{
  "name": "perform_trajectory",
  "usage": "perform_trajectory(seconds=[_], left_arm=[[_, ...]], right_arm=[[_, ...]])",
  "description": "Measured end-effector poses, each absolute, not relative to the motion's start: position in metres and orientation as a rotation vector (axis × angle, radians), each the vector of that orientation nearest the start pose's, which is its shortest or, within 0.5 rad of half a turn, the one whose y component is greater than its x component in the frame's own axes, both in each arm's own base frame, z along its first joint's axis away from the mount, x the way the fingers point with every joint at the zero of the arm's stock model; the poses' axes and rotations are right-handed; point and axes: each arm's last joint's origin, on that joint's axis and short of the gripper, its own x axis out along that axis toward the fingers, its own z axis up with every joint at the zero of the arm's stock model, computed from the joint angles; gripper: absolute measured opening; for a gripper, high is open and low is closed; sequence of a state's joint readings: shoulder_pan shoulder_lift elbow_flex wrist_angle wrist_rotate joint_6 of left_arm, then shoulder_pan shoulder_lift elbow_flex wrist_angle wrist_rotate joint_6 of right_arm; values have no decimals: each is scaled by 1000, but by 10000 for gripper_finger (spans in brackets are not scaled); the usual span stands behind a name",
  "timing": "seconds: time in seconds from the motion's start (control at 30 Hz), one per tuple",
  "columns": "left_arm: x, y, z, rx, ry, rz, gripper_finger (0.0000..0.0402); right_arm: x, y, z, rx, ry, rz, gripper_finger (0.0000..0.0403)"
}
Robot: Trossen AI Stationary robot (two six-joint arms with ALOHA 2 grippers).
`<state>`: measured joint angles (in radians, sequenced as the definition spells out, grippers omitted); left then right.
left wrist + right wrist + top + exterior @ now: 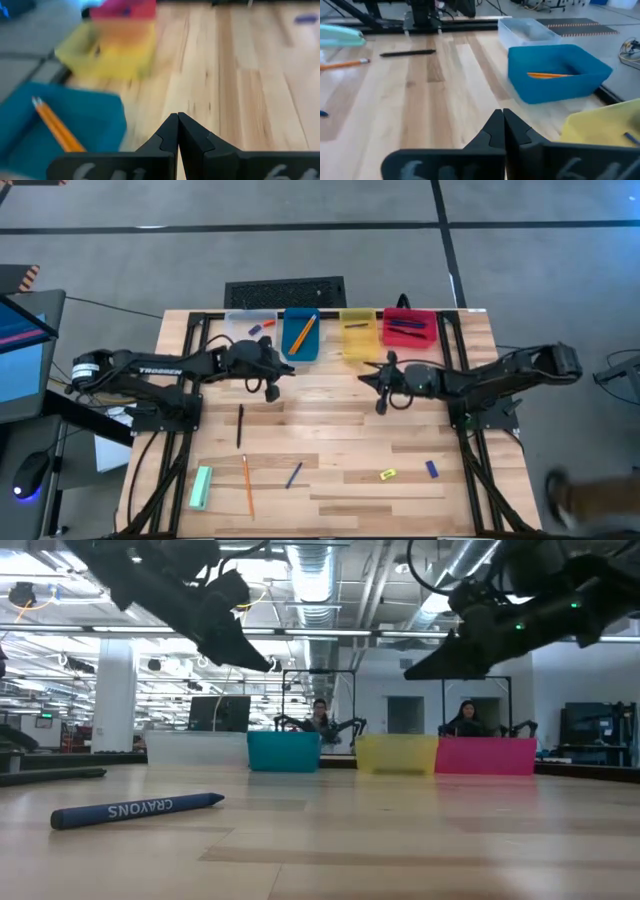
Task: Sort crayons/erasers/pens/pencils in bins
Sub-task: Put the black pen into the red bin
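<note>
Four bins stand in a row at the table's far edge: clear (250, 325), blue (300, 335) with orange pencils (55, 127) inside, yellow (358, 333) and red (408, 327) with dark sticks inside. My left gripper (272, 388) hovers shut and empty just near of the blue bin. My right gripper (380, 402) hovers shut and empty near of the yellow bin. On the table lie a black pen (240, 425), an orange pencil (247, 485), a blue crayon (294, 474), a yellow eraser (387, 474) and a blue eraser (432, 469).
A pale green block (201, 487) lies at the near left beside the pencil. A dark keyboard-like slab (285, 291) sits beyond the bins. Bare wood lies between the two grippers and in the table's middle. People sit in the room far behind the table.
</note>
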<state>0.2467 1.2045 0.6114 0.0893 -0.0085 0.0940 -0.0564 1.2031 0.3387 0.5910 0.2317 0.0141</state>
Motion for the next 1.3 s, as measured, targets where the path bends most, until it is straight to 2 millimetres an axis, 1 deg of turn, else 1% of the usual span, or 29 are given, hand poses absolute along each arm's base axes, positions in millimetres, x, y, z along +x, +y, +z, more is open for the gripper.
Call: perform_trajectory(seconds=[0.17, 0.27, 0.37, 0.53, 0.77, 0.9, 1.1, 1.2, 1.3], left_arm=[[238, 47, 230, -97, 742, 322, 0], [231, 36, 239, -189, 884, 386, 0], [223, 25, 244, -314, 991, 452, 0], [211, 8, 243, -493, 1095, 571, 12], [195, -12, 238, -656, 1181, 738, 63], [188, -17, 227, -699, 1224, 804, 94], [182, -16, 193, -794, 1239, 807, 139], [178, -15, 180, -817, 1234, 825, 153], [173, -15, 169, -835, 1231, 864, 157]], right_arm=[[219, 1, 169, -8, 277, -317, 6], [217, 8, 169, -23, 268, -349, 5], [217, 12, 169, -38, 270, -355, 3], [217, 12, 168, -59, 279, -355, 6], [216, 12, 167, -93, 300, -352, 3], [216, 11, 166, -106, 308, -355, 5], [216, 10, 166, -110, 309, -357, 3], [216, 9, 166, -110, 310, -361, 3], [216, 9, 166, -111, 313, -363, 5]])
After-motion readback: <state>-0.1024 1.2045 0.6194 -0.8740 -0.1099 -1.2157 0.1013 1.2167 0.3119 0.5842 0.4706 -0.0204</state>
